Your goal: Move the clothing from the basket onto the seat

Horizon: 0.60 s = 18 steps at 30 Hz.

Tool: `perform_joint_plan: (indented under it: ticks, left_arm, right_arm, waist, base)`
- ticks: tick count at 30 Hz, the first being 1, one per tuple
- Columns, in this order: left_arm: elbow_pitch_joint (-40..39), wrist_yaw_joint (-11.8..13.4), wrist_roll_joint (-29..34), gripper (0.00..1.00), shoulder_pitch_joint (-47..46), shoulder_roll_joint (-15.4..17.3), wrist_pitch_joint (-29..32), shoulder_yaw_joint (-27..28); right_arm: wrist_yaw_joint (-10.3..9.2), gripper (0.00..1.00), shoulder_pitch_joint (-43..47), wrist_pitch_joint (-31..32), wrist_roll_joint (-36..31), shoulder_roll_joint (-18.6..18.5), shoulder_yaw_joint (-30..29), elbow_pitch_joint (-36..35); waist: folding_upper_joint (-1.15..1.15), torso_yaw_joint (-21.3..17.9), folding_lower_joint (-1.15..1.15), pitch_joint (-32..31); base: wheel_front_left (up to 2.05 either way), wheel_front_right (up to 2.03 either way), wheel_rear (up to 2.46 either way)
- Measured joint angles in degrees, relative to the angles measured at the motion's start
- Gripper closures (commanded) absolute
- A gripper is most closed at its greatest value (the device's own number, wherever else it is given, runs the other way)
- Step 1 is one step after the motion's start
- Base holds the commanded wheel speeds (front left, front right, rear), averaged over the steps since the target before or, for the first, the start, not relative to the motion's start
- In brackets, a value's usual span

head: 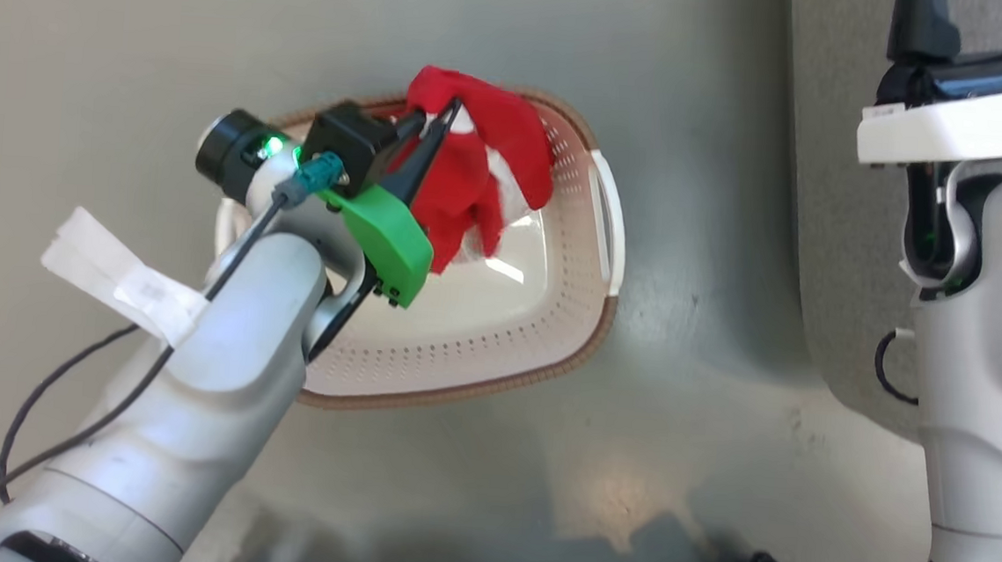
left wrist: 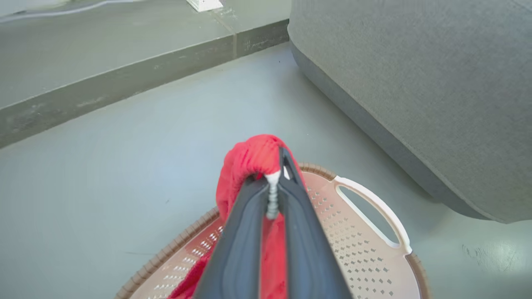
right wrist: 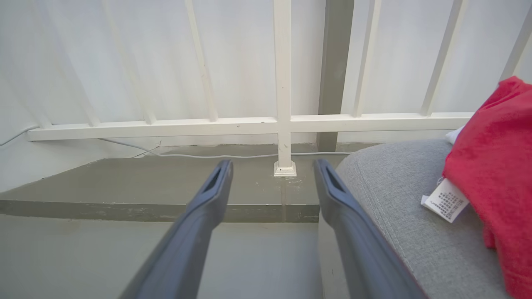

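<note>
One red garment (right wrist: 494, 166) is laid on the grey seat (right wrist: 390, 191). Above the basket (head: 478, 350) a second red garment (head: 503, 131) is pinched by the closed left gripper (head: 449, 112). The right gripper (right wrist: 272, 170) is held wide apart, gripping nothing.

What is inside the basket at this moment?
A red garment, pinched by the left gripper, hangs into the basket. The bottom nearby looks bare; the part under the garment and arm is hidden.

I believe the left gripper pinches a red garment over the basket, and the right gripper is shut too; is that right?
Not quite: the right wrist view shows the right gripper open. The left gripper does pinch the red garment over the basket.
</note>
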Motion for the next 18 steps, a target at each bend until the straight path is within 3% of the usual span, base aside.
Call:
perform_joint_plan:
  ticks: [18]
  left_arm:
    - [-2.04, 0.0, -1.97, 1.0, -4.24, 0.62, -0.46, 1.27]
  right_arm:
    - [0.69, 0.0, 9.06, 0.01, 0.0, 0.23, 0.34, 5.17]
  waist:
    - [0.0, 4.06, 0.0, -14.65]
  base:
    - [0.0, 0.0, 0.0]
